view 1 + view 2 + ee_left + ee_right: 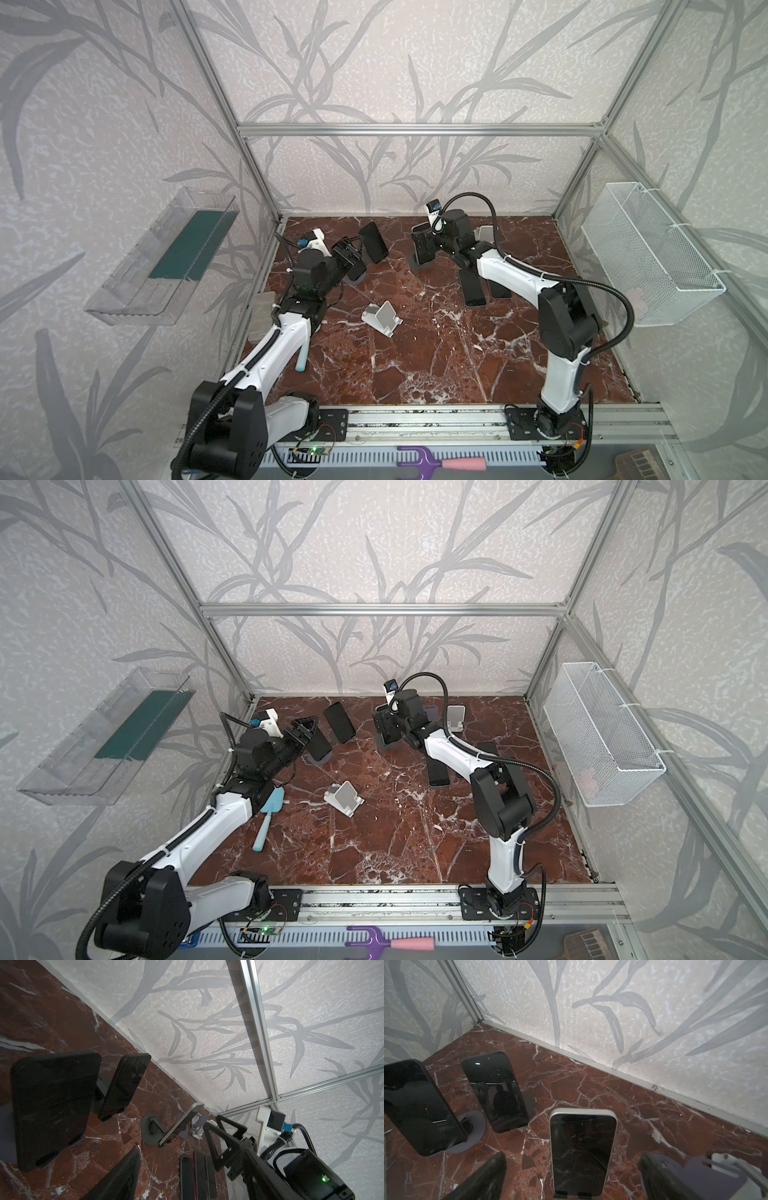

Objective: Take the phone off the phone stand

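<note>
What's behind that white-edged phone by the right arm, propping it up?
A grey stand: round base on the marble floor, a short arm rising behind the white-edged phone, dark lips catching its lower edge. The phone itself covers where the arm meets its back.

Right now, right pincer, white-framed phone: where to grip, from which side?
Grip the white-framed phone by its two long edges, upper half, coming from the screen side. It leans back on its stand, bottom edge caught in the hooks; the long edges are bare. The right pincer stands open either side of it.
</note>
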